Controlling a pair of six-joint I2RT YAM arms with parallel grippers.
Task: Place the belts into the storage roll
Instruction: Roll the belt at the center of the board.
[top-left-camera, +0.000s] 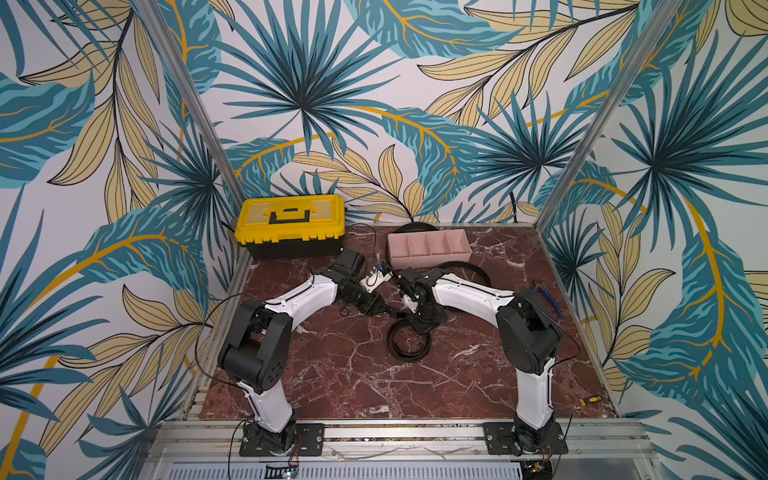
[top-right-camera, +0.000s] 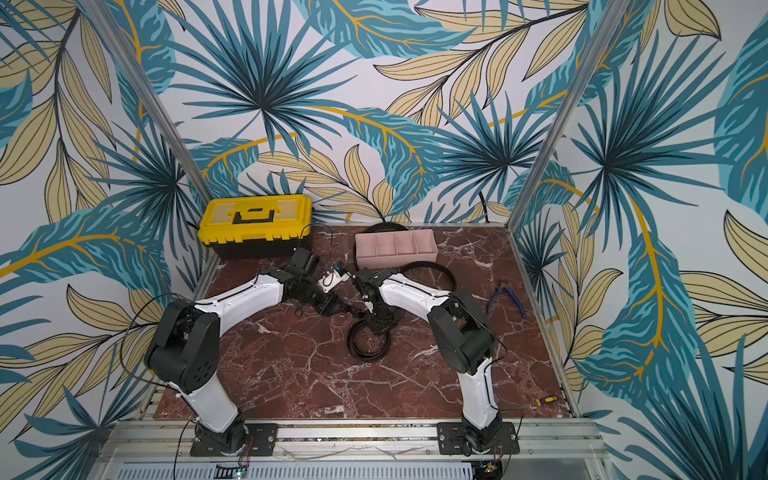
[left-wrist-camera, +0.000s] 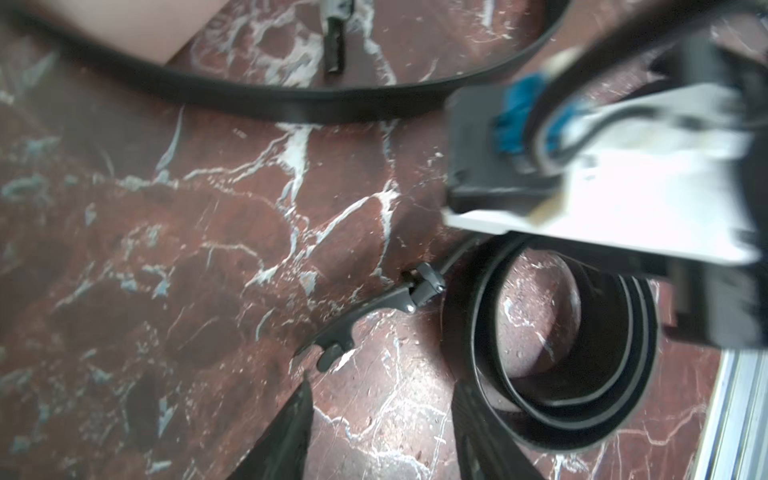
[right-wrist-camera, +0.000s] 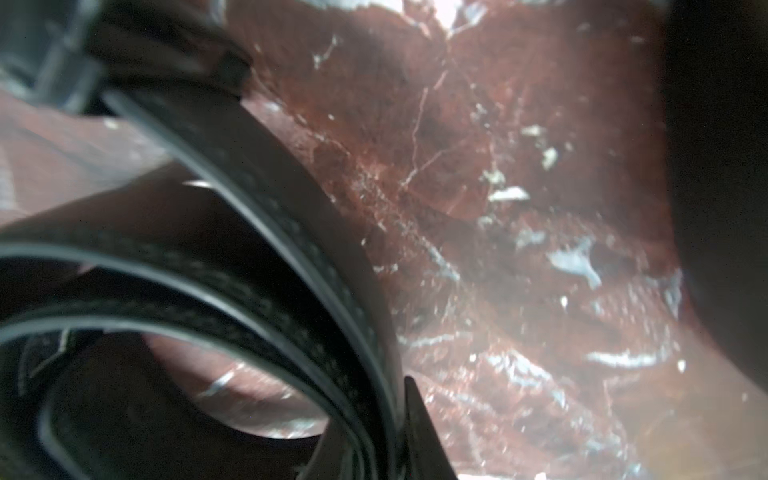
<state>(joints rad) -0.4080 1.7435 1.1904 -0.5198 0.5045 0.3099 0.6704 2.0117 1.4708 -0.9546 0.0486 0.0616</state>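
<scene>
Your right fingers (top-left-camera: 419, 325) are clenched on the coiled belt (top-left-camera: 409, 341), which stands on edge on the red marble bench (top-left-camera: 332, 374) about midway between the two arms. In the right wrist view, the strap layers run hard against one fingertip (right-wrist-camera: 415, 424), and the other fingertip is hidden behind them. Your left fingers (top-left-camera: 388, 309) are released. In the left wrist view they stand spread over bare bench, one fingertip (left-wrist-camera: 299, 415) pointing toward the buckle (left-wrist-camera: 374, 320) and nothing between them. That buckle stands on edge on the bench just beside the coil, joined to its outer wrap. The coil (left-wrist-camera: 561, 353) is loose enough that you can see marble through its middle, and the right arm's wrist hangs over its far rim. The storage roll (top-left-camera: 430, 248) sits at the back of the bench, right of the yellow-and-black toolbox (top-left-camera: 291, 226) and well apart from the coil. The loose belt (top-left-camera: 461, 266) lies on the bench around the roll, arcing behind its back wall and sweeping round its near side. Both belts are outside the compartments. Blue-handled pliers (top-right-camera: 509, 297) lie near the right edge, and a small yellow-handled screwdriver (top-right-camera: 546, 400) lies at the near right corner.
</scene>
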